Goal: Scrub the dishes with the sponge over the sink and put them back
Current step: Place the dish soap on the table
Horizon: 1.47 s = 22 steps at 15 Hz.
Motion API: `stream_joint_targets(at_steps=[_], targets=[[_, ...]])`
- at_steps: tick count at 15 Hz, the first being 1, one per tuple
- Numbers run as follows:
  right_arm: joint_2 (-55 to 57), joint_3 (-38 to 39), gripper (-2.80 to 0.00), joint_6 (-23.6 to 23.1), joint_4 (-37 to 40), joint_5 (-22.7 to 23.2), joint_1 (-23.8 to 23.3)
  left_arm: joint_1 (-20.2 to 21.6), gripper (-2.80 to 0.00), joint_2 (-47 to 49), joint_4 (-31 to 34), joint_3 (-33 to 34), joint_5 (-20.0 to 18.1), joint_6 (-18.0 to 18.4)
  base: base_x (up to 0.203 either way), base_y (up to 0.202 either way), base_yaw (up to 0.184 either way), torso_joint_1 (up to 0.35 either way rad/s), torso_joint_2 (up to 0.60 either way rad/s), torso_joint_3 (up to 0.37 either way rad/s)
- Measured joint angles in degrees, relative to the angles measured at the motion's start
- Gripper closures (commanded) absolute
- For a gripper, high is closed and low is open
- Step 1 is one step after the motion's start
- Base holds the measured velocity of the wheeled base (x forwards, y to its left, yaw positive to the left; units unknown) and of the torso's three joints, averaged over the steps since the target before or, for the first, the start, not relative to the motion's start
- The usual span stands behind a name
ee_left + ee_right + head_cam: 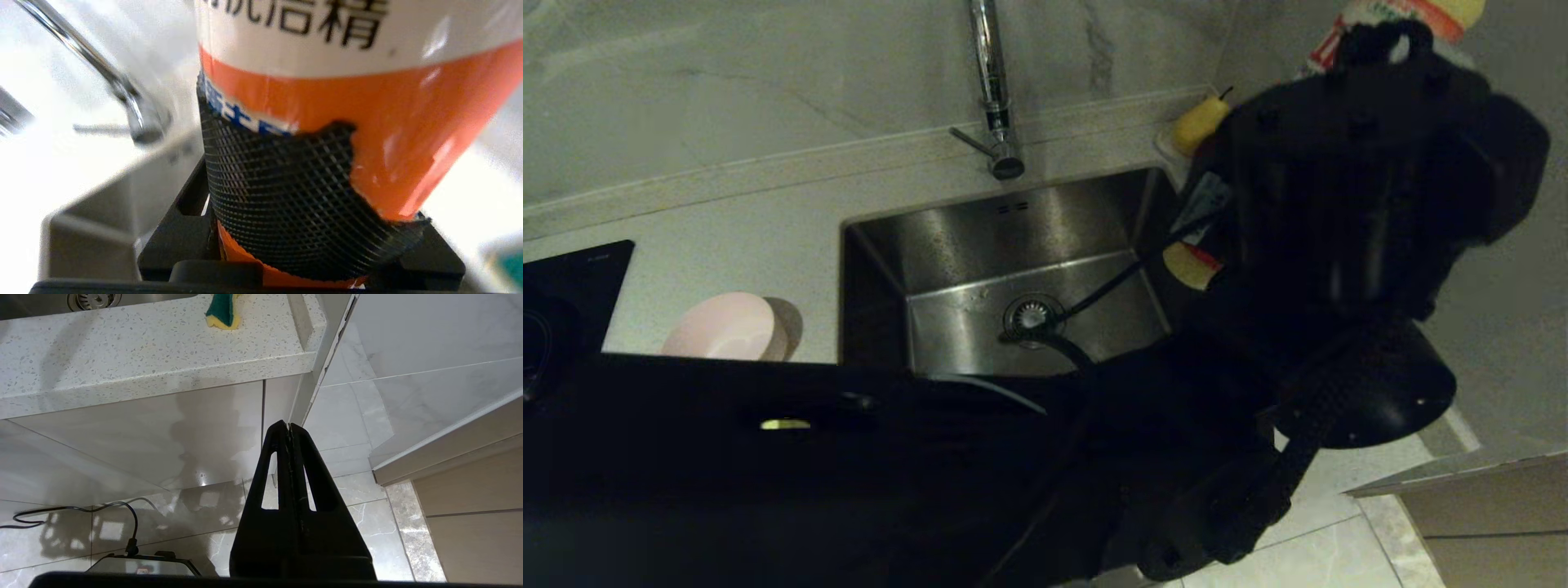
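Nearest the robot, the right gripper [289, 428] hung parked below the counter edge over the floor tiles, its jaws pressed together on nothing. Above it, the sponge [222, 312] lay green face up on the speckled countertop [143, 355], near the corner and just beside the sink. The left gripper [294, 245] was clamped on a dish detergent bottle [327, 81], with one cross-hatched finger pad [278, 192] flat against the orange and white label. In the head view this arm was a large dark mass at the right, with only parts of the bottle showing around it. The stainless steel sink [1013, 237] held no dishes, only its drain strainer [1031, 314]. A pale pink bowl [727, 327] sat on the counter beside the sink, well apart from the sponge. Behind the sink rose the chrome faucet [992, 82], and a yellow pear-shaped item [1196, 122] sat at the back corner. Scrubbing looked not yet begun, and the step in hand seemed to be handling detergent. Next, the bottle would need setting down upright, since the sponge and a bowl both needed picking up. Only a sliver of the yellow bowl was visible, and the blue bowl was not. Dark robot parts covered the near counter, and where the bottle's nozzle pointed could not be made out.
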Motion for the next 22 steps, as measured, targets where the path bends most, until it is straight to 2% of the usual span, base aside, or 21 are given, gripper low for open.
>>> stream_joint_targets(at_steps=[6,15,18,20,22], targets=[[0.0,0.0,0.00,0.0,0.0,0.0,0.0,0.0,0.00,-11.0,-0.7,0.0,-6.2,-1.0,0.000,0.000,0.000,0.000,0.00,0.000],[0.0,0.0,0.00,0.0,0.0,0.0,0.0,1.2,0.00,-27.7,0.2,0.6,-6.2,-1.9,0.000,0.000,0.000,0.000,0.00,0.000],[0.0,0.0,0.00,0.0,0.0,0.0,0.0,5.5,0.00,-32.5,2.7,2.2,-6.3,-1.9,0.000,0.000,0.000,0.000,0.00,0.000],[0.0,0.0,0.00,0.0,0.0,0.0,0.0,11.5,0.00,-36.1,3.9,5.1,-7.0,-2.8,0.000,0.000,0.000,0.000,0.00,0.000],[0.0,0.0,0.00,0.0,0.0,0.0,0.0,19.3,0.00,-39.7,5.4,8.9,-9.0,-5.9,0.000,0.000,0.000,0.000,0.00,0.000]])
